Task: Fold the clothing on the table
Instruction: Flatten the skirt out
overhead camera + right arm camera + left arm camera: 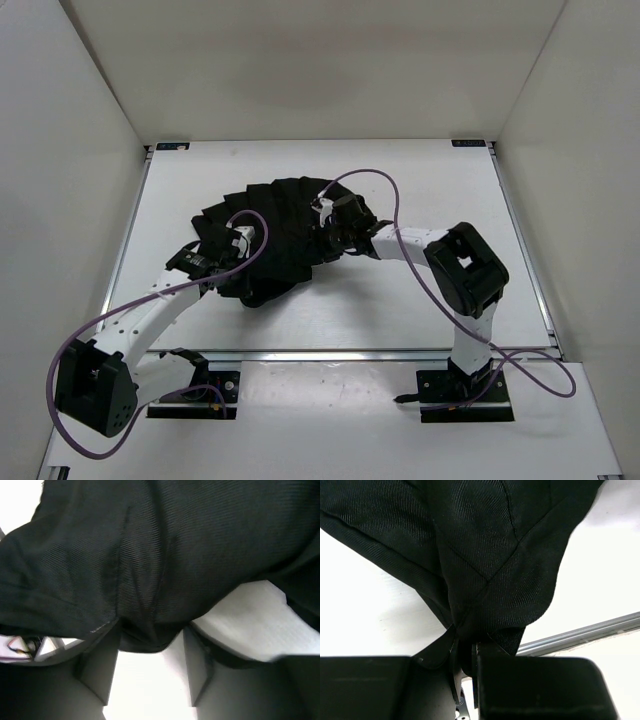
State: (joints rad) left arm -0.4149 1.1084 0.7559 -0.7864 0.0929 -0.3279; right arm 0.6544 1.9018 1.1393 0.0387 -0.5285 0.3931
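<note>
The clothing (275, 225), a black garment, lies bunched and wrinkled near the centre of the white table (420, 180), with part of it raised off the surface. The left gripper (465, 642) is at the garment's near-left edge. Its fingers are closed tight on a pinched fold of fabric, which spreads upward from the grip. The right gripper (151, 635) is at the garment's right side. Its fingers (102, 665) stand part-way apart, and a fold of fabric reaches only between the fingertips, not yet gripped. A silver rail (585, 632) runs along the table's near edge. Purple cables (380, 175) loop above both arms.
</note>
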